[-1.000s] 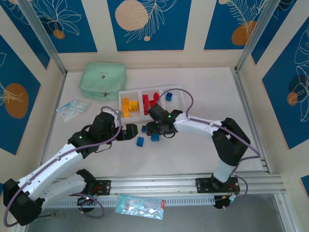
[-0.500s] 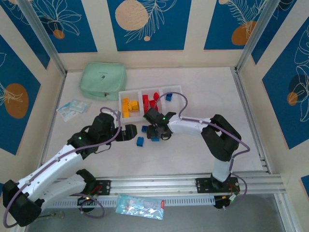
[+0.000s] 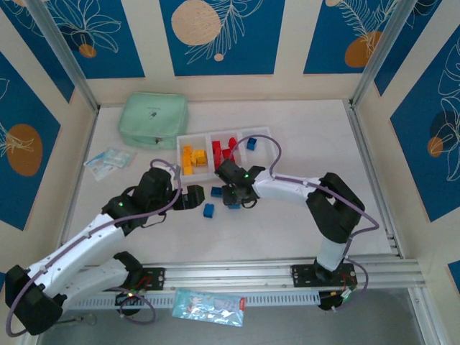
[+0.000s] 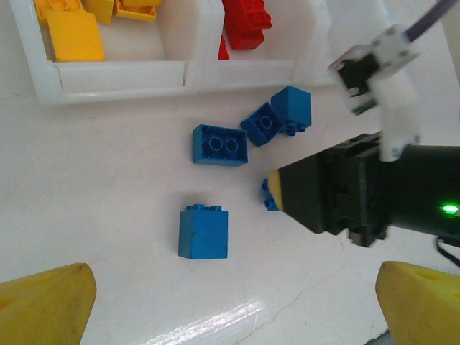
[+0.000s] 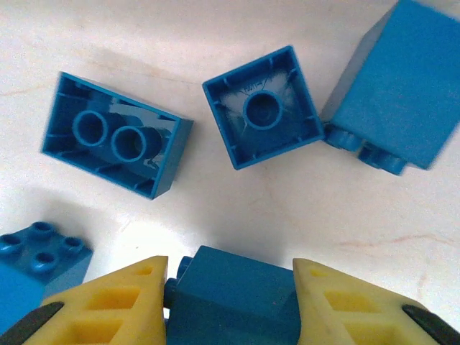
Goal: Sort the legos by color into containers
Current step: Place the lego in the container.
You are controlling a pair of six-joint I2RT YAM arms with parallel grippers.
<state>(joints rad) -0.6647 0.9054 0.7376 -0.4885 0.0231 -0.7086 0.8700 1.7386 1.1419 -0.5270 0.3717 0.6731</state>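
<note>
- Broadly, the surface point(image 3: 302, 144) carries the white tray point(image 4: 122, 77) along the top of the left wrist view. Yellow bricks point(image 4: 72, 32) sit in its left section and red bricks point(image 4: 244, 21) in the middle. In the overhead view a lone blue piece point(image 3: 251, 143) lies in the right section.
- The right hand point(image 5: 230, 269) sits at the centre of the overhead view, just below the tray. Its yellow fingers point(image 5: 122, 295) press against both sides of a blue brick point(image 5: 230, 309) at the bottom of its wrist view. It looks closed on that brick, which seems not yet lifted.
- The left hand point(image 4: 233, 302) is spread wide, gripping nothing, just left of the loose bricks.
- The coming move turns on direction: the blue section lies up and to the right of the right hand, which is the nearer one.
- Four loose blue bricks point(image 5: 115, 144) lie just beyond the fingertips.
</note>
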